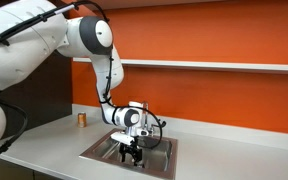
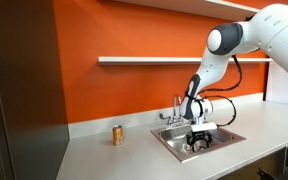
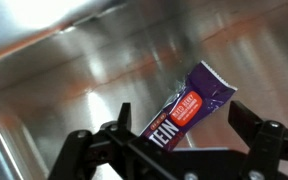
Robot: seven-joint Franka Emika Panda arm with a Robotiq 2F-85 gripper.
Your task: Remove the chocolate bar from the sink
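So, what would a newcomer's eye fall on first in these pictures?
The bright orange wall strikes first, and then the big white arm that reaches down into the steel sink. In the wrist view, a protein bar in a purple wrapper sits slanted between the fingers of the open gripper.

Walls of sink (image 3: 44,60) close around gripper (image 3: 179,112); faucet (image 2: 177,107) at rim; open above
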